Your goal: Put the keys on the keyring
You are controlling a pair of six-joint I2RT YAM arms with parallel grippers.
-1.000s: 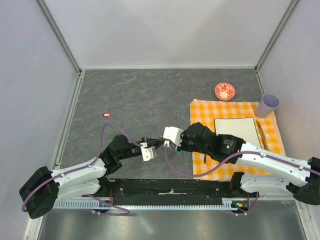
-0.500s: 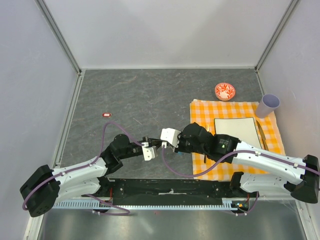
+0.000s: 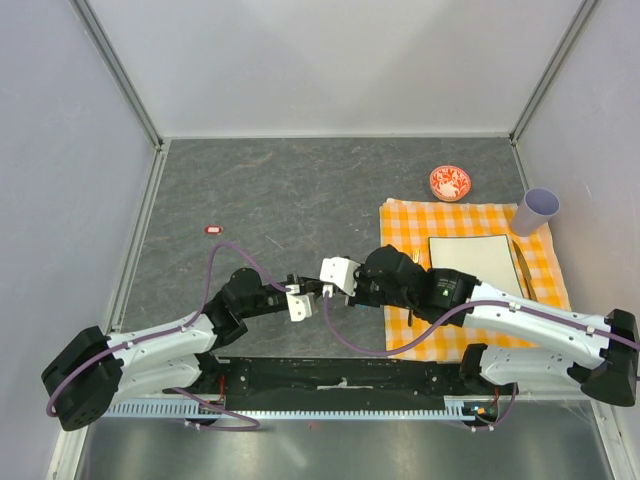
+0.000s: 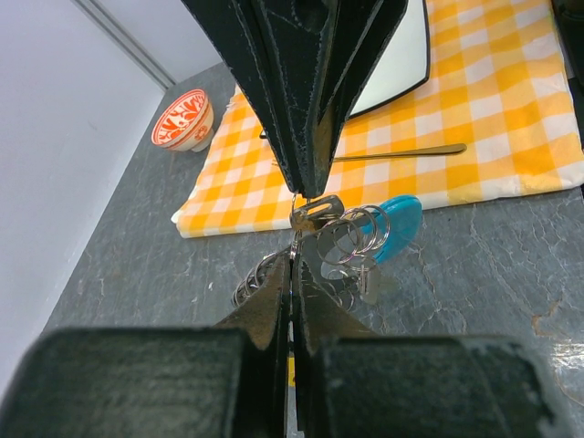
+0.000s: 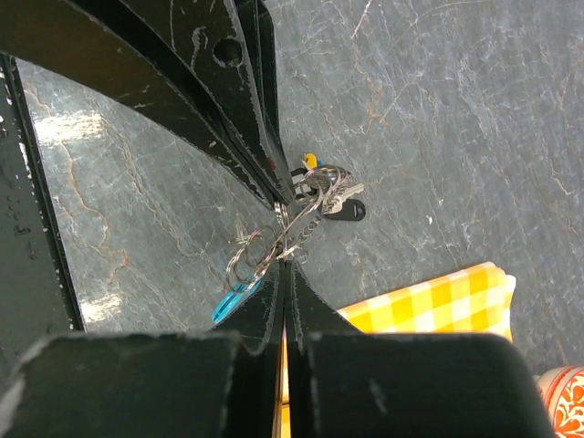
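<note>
The keyring [image 4: 351,239], a bunch of thin grey metal rings with a curved cyan strap piece [image 4: 397,226], hangs mid-frame in the left wrist view. The left tool [image 4: 293,269] comes up from 6 o'clock, its fingers pressed together, apparently on one ring. The right tool [image 4: 307,193] drops in from 12 o'clock, likewise closed, pinching a small metal piece at the top of the bunch. We read this as a two-point hold: one tool steadies the bunch so the other can work a key round the ring. The orange-checked cloth [image 4: 493,119] lies behind at 1 o'clock.

In the right wrist view, the small metal keys [image 5: 347,212], one with a black plastic head, sit at 2 o'clock of the pinch and touch the rings. We cannot tell whether they are fully threaded.

From above, both tools meet tip to tip over the grey stone worktop [image 3: 300,190], at 9 o'clock of the cloth. The bunch is too small to make out there.
</note>
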